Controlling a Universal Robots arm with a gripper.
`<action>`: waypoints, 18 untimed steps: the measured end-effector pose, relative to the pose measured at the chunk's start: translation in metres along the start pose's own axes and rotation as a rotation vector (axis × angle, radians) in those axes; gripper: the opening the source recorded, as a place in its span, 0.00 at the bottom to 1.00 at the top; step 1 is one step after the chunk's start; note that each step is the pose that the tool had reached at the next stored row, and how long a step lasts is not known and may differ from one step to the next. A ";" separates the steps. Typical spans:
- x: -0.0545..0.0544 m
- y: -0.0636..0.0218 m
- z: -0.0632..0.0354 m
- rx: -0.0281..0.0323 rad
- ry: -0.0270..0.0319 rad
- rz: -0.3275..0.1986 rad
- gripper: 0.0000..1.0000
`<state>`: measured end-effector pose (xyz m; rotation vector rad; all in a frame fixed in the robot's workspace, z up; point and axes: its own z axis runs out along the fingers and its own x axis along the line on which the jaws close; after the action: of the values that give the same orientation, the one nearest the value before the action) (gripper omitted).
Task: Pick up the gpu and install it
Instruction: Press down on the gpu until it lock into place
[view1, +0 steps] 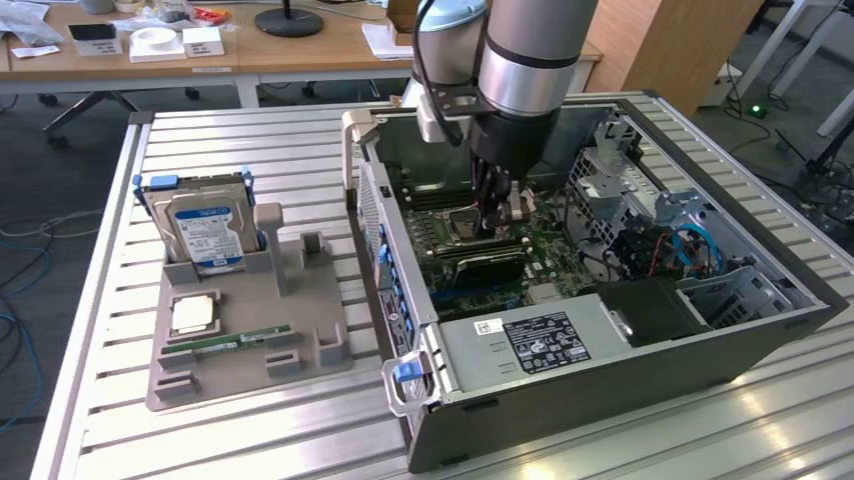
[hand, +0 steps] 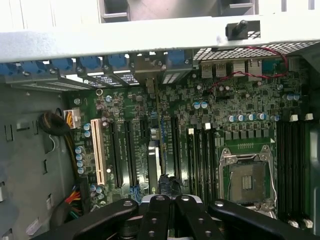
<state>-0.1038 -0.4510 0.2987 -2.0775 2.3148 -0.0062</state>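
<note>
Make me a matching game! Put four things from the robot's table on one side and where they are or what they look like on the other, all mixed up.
Things:
1. gripper
2. hard drive
3. memory stick
4. gpu

Places or states:
A. lying flat on the grey holder
B. shut, down inside the computer case
C. standing upright in the grey holder
D. on the motherboard, under the gripper

Pairs: 1-B, 2-C, 3-A, 4-D
</note>
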 end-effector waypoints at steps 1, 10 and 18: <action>0.000 0.0004 0.0006 0.0002 0.0003 0.001 0.11; 0.000 0.0020 0.0041 0.0004 0.0035 0.006 0.11; 0.000 0.0017 0.0042 -0.0092 0.0050 0.006 0.11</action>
<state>-0.1054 -0.4510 0.2945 -2.0766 2.3288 -0.0006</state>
